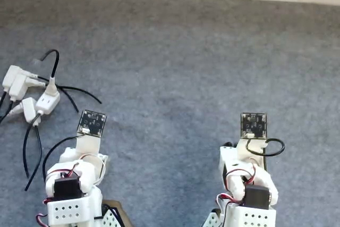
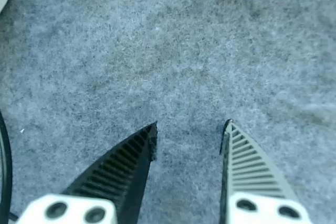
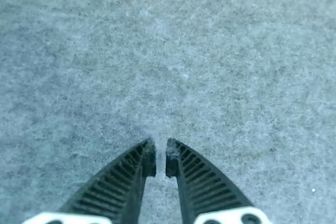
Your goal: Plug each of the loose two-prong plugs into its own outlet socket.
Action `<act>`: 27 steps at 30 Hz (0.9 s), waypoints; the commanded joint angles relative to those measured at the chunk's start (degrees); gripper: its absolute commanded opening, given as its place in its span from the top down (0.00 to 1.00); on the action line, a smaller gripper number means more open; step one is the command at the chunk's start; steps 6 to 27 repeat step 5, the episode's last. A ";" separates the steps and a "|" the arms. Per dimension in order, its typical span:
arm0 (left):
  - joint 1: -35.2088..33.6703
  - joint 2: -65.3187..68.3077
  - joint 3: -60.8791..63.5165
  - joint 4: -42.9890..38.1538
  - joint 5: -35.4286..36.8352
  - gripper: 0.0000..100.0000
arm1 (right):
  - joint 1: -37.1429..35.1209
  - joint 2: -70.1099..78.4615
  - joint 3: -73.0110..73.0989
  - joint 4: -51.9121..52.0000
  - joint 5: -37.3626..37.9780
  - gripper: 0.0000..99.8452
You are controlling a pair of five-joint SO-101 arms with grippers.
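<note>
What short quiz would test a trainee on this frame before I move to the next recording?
1. True or false: the left hand is holding a plug.
2. Compared with the right hand, the left hand's fingers are: A) wider apart, B) closer together, C) the same.
3. Fill in: the white plugs lie nearest the ___ hand.

Key: 1 false; 2 A; 3 left.
</note>
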 commanded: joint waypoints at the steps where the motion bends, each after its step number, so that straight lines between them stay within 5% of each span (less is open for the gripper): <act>1: -0.13 -0.13 1.01 0.53 0.44 0.80 | 0.40 0.04 8.48 0.48 0.53 0.96; 27: -0.13 -0.13 1.01 0.53 0.44 0.80 | 0.40 0.04 8.48 0.48 0.53 0.96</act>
